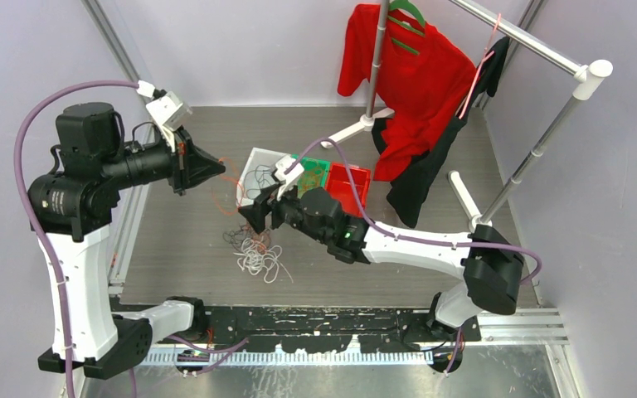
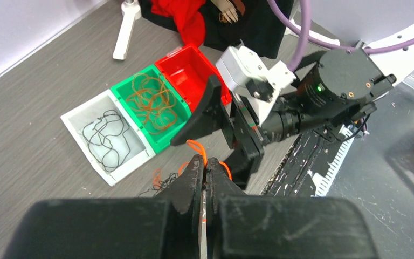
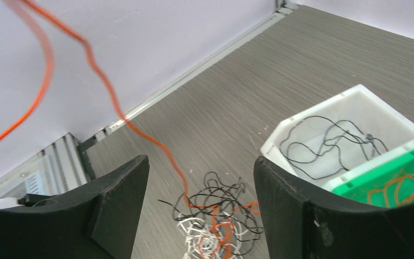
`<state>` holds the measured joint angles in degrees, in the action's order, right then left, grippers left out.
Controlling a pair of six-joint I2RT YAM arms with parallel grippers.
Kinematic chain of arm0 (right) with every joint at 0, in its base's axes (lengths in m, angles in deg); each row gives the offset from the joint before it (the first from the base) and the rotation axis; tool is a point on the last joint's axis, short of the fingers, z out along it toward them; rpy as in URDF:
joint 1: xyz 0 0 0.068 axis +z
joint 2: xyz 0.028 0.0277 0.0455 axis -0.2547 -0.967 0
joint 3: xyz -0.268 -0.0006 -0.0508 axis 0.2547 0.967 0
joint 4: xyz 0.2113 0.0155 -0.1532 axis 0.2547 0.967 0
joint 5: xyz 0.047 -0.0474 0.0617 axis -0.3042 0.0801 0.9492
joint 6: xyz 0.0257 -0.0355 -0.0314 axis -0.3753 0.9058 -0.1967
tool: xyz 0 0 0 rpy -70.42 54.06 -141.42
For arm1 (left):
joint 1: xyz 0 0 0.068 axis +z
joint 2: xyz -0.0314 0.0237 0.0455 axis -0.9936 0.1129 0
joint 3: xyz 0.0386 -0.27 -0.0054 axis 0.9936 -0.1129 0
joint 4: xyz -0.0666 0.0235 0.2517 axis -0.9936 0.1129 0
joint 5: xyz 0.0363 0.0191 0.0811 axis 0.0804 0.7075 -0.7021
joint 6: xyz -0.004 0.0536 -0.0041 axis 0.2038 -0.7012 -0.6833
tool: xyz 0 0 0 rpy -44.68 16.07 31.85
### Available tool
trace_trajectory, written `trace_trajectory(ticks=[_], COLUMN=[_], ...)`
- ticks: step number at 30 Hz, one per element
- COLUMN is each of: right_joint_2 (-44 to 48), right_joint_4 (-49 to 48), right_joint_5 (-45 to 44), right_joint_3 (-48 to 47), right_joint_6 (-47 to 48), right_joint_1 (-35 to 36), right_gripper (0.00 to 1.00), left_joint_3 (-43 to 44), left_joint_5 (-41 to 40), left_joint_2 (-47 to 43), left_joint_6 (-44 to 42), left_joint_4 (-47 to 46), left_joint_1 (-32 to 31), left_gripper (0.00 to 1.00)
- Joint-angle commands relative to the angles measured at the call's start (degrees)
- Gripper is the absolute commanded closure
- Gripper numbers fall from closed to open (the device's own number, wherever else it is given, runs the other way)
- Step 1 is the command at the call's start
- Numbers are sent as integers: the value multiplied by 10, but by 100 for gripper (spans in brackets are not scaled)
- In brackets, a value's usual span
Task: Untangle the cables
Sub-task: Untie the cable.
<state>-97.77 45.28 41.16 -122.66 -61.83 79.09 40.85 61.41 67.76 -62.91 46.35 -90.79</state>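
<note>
The left gripper (image 2: 206, 164) was pressed together on one orange cable (image 2: 196, 144), a small loop of it standing up at the fingertips; in the top view the arm held that grip raised at about 11 o'clock from the tangle, probably so the strand would draw up and out of the knot instead of dragging the whole bunch along; from the right wrist the orange line ran taut from 11 o'clock down into the heap, so its far end looked caught there. The cables (image 1: 255, 251) lay as a small heap of black, white and orange on the bare table, at about 6 o'clock from the white bin (image 2: 86, 150). The right gripper (image 3: 200, 172) hung well above that heap with its fingers wide apart and nothing between them, seemingly poised to pin or pick at the knot while the left pulled. A black cable lay in the white bin and orange ones in the green bin (image 2: 172, 137), while the red bin (image 2: 186, 70) at 3 o'clock of them looked empty, which suggested sorting by colour and a task only partly done; the risk, as I judged it, was the heap lifting with the strand.
</note>
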Motion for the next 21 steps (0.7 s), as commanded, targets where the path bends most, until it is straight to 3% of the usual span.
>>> trace_trajectory(ticks=[1,9,14,17,21], right_joint_2=[-10,-60,-108,-123,-135], right_joint_4=[-71,-75,-72,-71,-92], right_joint_5=[13,-3,-10,-19,-40], right_joint_3=[-1,-44,-75,-58,-16], right_joint_6=[-4,-3,-9,-7,-23], right_joint_1=[21,25,25,26,31], right_gripper=[25,30,44,55,48], left_joint_3=[18,63,104,111,102], left_joint_5=[12,35,35,-3,-53], left_joint_2=[-3,1,4,0,-12], left_joint_6=[32,57,93,121,131], left_joint_4=[-52,-71,-101,-155,-226], left_joint_1=[-2,-2,-2,-2,-2], left_gripper=[100,100,100,100,100])
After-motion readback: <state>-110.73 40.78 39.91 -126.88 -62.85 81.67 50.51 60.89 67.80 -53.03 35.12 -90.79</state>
